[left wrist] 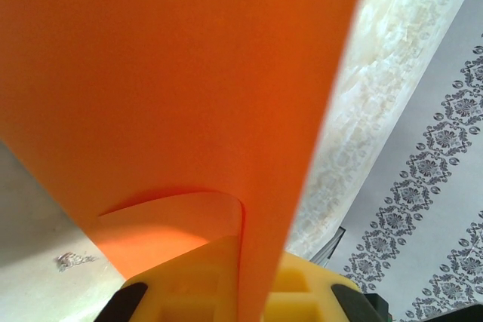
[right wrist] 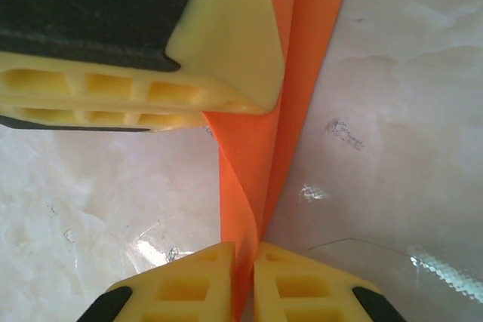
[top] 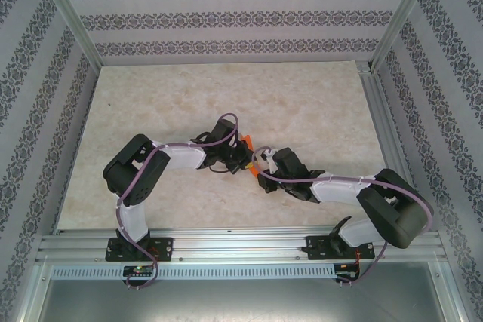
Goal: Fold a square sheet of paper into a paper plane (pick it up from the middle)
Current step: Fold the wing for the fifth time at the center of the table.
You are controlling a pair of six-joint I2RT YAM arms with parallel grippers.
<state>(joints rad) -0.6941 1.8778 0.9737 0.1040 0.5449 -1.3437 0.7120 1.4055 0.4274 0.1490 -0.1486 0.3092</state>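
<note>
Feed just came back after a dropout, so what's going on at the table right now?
Both arms reach in to the middle of the table, and each is pinching the same orange sheet of paper. The left end effector is shut on one part of it and the right end effector on another, close beside it. The sheet is doubled over into layers between them, with one flap curling. The folding looks only partway done.
</note>
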